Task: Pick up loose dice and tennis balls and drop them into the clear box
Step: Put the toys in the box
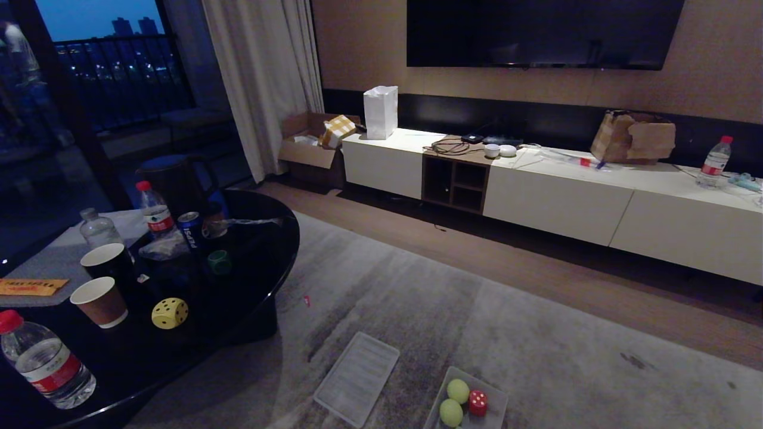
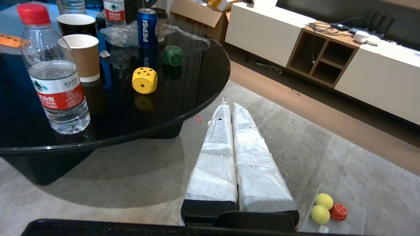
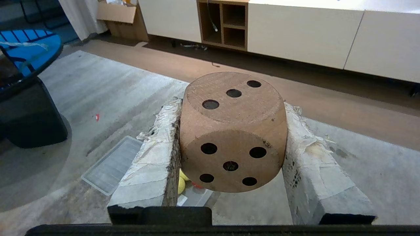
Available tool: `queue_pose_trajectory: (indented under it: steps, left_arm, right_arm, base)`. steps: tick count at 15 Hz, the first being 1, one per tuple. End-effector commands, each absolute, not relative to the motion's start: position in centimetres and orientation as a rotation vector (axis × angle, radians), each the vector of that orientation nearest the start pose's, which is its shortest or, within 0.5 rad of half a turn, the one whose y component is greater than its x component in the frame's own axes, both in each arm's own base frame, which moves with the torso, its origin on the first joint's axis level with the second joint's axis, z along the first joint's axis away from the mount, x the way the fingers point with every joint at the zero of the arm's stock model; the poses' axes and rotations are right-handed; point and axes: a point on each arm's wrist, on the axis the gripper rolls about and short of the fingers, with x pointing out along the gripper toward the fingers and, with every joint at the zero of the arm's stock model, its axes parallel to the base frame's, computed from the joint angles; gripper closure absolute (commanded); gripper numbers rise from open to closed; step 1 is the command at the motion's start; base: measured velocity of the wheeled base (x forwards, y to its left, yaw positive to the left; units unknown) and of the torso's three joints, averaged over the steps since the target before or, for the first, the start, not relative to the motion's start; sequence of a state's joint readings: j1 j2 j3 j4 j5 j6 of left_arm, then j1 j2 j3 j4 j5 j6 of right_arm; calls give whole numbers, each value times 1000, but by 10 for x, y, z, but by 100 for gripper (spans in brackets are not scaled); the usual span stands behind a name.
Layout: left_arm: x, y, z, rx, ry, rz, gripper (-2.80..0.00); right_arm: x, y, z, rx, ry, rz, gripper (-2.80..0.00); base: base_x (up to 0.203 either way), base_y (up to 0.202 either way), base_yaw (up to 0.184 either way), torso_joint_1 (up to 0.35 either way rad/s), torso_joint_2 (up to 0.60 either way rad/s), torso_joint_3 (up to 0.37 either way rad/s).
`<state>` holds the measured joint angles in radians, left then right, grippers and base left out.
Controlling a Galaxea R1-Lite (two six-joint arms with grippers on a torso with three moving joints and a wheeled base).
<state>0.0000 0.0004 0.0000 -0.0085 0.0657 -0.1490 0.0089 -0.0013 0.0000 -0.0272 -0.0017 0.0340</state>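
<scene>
My right gripper [image 3: 233,105] is shut on a tan die [image 3: 231,131] with dark pips, held above the carpet. Under it, mostly hidden by the die, lies the clear box [image 3: 197,198]. In the head view the clear box [image 1: 499,398] sits on the carpet at the bottom edge and holds two tennis balls [image 1: 458,390] [image 1: 451,412] and a red die [image 1: 477,403]. A yellow die [image 2: 144,80] and a dark green die [image 2: 173,55] rest on the black round table [image 2: 183,98]. My left gripper [image 2: 229,105] is shut and empty, beside the table's edge. Neither arm shows in the head view.
A ribbed translucent lid [image 1: 357,378] lies on the carpet left of the box. Water bottles [image 2: 54,70], paper cups [image 2: 83,55], a Pepsi can [image 2: 147,28] and a plastic bag crowd the table. A long white TV cabinet [image 1: 554,190] lines the far wall.
</scene>
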Motion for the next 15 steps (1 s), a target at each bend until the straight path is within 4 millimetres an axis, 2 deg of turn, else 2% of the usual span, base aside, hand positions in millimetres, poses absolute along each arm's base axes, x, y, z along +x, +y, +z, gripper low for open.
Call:
queue_pose_trajectory:
  steps: [1, 8, 15]
  left_arm:
    - [-23, 1, 76, -151, -14, 65, 0]
    - [-23, 1, 76, -151, -14, 65, 0]
    - [-23, 2, 76, -151, -15, 66, 0]
  right_arm:
    - [-22, 0, 75, 34, -18, 8, 0]
    - [-22, 0, 75, 35, -18, 8, 0]
    - [-22, 0, 75, 34, -18, 8, 0]
  base:
    - [0, 0, 0, 4, 2, -119]
    - [0, 0, 0, 2, 2, -184]
    - [-10, 0, 0, 2, 3, -19]
